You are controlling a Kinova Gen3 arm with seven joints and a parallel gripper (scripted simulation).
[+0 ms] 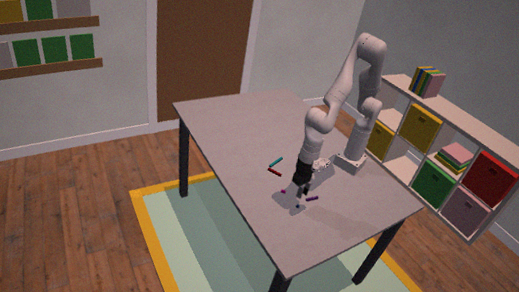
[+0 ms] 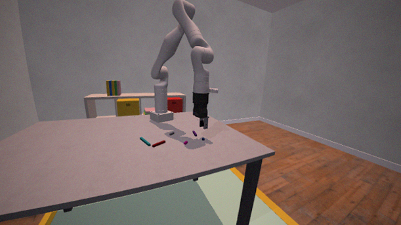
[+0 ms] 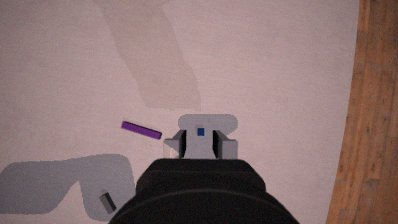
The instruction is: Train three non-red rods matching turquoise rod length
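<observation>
My gripper (image 2: pixel 204 124) hangs above the table, straight over the small blue rod (image 2: pixel 202 139). In the wrist view the blue rod (image 3: pixel 200 131) shows between my two fingers, which stand partly open with nothing between them. The purple rod (image 3: pixel 141 130) lies flat just to the left of the fingers, and also shows in the exterior view (image 2: pixel 194 133). The magenta rod (image 2: pixel 185 142) and the grey rod (image 2: pixel 171 133) lie nearby. The turquoise rod (image 2: pixel 145 141) and the red rod (image 2: pixel 158 143) lie close together further left.
The arm's base (image 2: pixel 160 116) stands at the table's far side. The table's edge (image 3: pixel 352 115) runs near, to the right in the wrist view. A shelf unit (image 1: pixel 451 150) stands beyond the table.
</observation>
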